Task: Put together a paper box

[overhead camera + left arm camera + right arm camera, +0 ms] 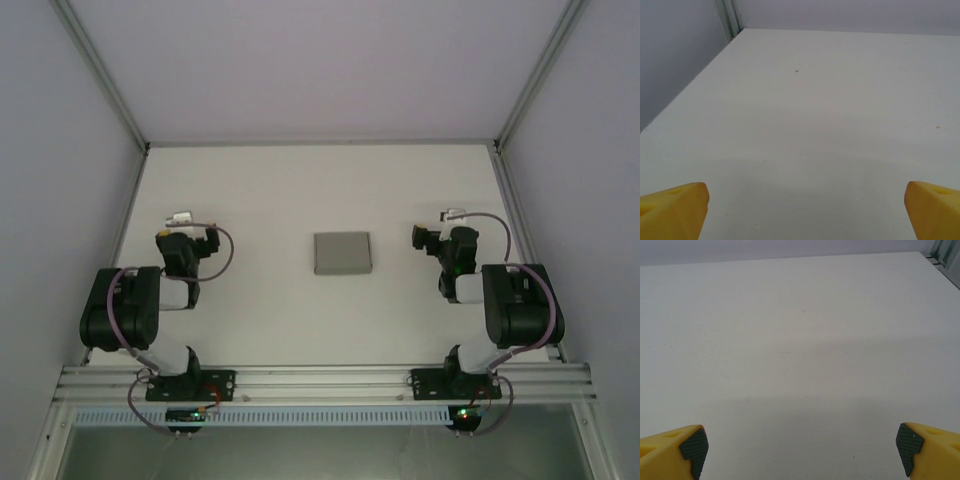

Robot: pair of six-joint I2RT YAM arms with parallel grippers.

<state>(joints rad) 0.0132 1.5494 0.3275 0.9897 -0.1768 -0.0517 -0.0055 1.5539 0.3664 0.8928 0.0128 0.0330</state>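
Note:
The paper box (343, 253) is a small, low grey rectangular box lying flat at the middle of the white table (300, 190). My left gripper (180, 218) hovers well to its left and my right gripper (450, 216) well to its right, neither touching it. In the left wrist view the left gripper (805, 212) has its yellow fingertips (675, 210) spread wide over bare table. In the right wrist view the right gripper (802, 452) is equally wide, its fingertips (682, 452) carrying dark green pads, with nothing between them.
Grey enclosure walls (60, 150) and metal corner posts (100, 70) ring the table. An aluminium rail (320, 382) carrying both arm bases runs along the near edge. The table's far left corner (735, 30) is seen from the left wrist.

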